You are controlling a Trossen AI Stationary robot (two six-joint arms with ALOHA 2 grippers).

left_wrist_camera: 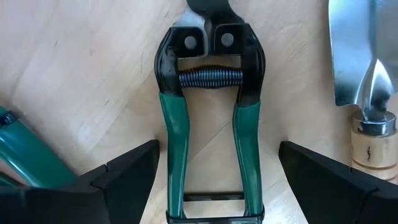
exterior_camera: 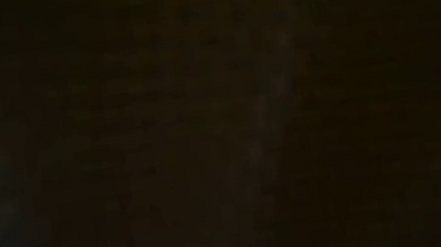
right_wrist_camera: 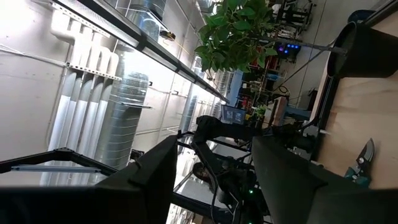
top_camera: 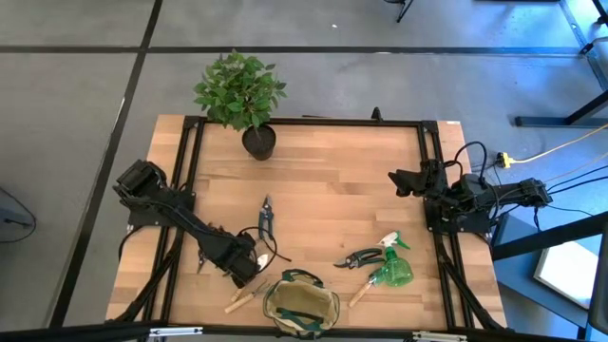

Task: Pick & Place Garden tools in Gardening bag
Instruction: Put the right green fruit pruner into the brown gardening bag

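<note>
Wooden table (top_camera: 323, 190): left hand (left_wrist_camera: 208, 180) lowered, wide open astride green-handled pruners (left_wrist_camera: 208, 124).

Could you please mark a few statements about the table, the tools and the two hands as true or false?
1. The left hand stands open around the handles of the green-handled spring pruners. True.
2. The green translucent spray bottle is inside the olive-green fabric bag. False: it lies on the wooden table, to the right of the bag.
3. The leafy plant in the black pot stands at the table's far edge. True.
4. The right hand grips a wooden-handled trowel. False: it holds nothing and waits at the table's right edge.
</note>
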